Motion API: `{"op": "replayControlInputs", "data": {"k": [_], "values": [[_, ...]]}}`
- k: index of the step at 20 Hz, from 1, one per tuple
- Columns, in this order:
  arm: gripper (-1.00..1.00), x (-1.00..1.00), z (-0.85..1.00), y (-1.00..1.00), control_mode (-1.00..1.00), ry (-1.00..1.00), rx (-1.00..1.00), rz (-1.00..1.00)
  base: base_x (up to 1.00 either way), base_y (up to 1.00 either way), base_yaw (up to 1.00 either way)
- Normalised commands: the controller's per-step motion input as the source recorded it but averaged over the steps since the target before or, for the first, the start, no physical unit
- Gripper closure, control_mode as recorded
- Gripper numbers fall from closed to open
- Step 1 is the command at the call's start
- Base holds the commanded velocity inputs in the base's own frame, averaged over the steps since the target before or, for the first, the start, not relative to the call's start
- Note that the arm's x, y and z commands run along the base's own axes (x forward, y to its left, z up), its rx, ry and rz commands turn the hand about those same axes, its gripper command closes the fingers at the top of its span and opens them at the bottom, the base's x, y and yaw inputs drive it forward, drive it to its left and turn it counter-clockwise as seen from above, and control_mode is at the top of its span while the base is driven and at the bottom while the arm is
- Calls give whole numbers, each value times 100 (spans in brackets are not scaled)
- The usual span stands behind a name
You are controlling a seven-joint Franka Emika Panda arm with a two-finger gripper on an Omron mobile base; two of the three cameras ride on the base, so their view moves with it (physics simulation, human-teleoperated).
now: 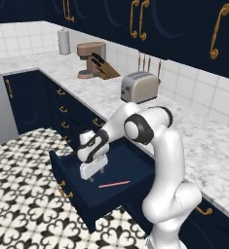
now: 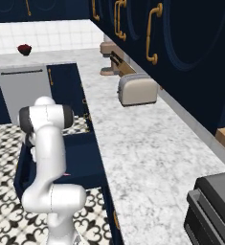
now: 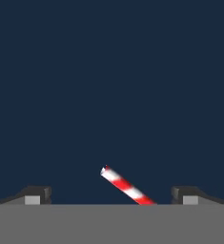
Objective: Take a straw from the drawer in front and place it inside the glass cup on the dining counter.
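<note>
Down at lower centre, claw (image 1: pixel 93 176) hanging wide apart inside the pulled-out drawer (image 1: pixel 82 194), straw (image 1: pixel 114 184) lying flat on its floor, seemingly untouched, in view between the fingertips (image 3: pixel 37 195).

open drawer (image 1: pixel 82 192), bare floor around straw (image 1: pixel 114 184), walls ringing it

One straw (image 1: pixel 114 184), one open drawer (image 1: pixel 82 194), one toaster (image 1: pixel 139 86), one coffee machine (image 1: pixel 90 59).
</note>
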Motion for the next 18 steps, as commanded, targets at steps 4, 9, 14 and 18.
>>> {"op": "replayControlInputs", "data": {"k": [4,9,14,18], "values": [[-100,-29,-8,-18,-100,0,0,23,0,0,0],[-100,-9,-15,-16,-100,0,3,20,0,0,0],[-100,0,-35,-4,-100,0,5,20,0,0,0],[-100,3,-41,0,-100,0,4,18,0,0,0]]}}
